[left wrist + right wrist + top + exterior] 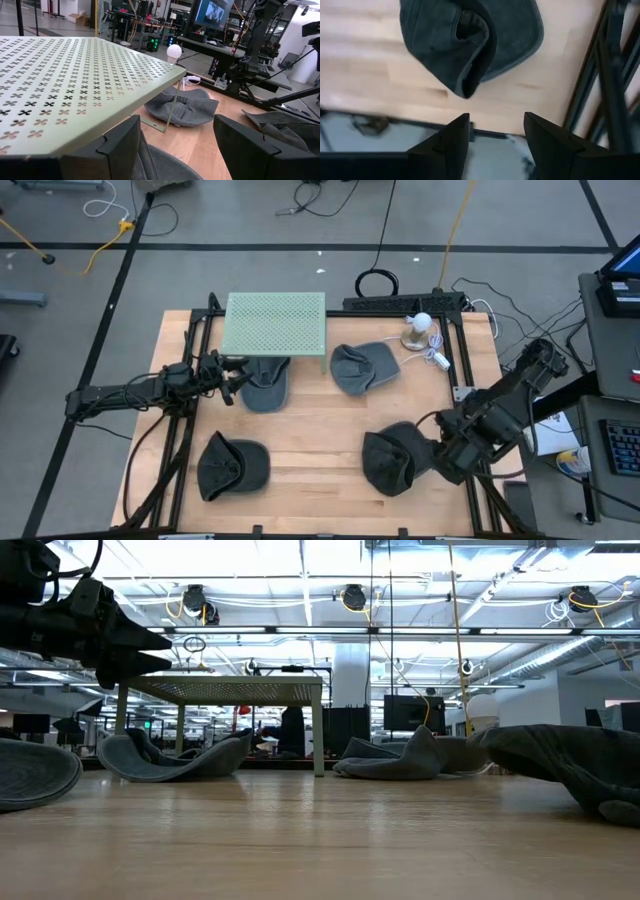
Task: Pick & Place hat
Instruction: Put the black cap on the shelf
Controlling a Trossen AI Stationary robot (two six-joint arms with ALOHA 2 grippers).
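We count four hats; the near-right hat (395, 458) lies brim toward the right gripper (447, 457), fingers spread, empty.

Left end effector (232, 379) reaches inward, fingers spread; right end effector (437, 457) angles down, fingers parted.

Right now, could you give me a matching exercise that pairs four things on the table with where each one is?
Things:
1. green perforated rack
2. left gripper
3. right gripper
4. white bulb lamp

Places:
A. open, beside the hat at the table's near right
B. at the far right corner, by the power strip
C. standing at the far middle, over part of a hat
D. open, at the hat under the rack's edge

Pairs: 1-C, 2-D, 3-A, 4-B
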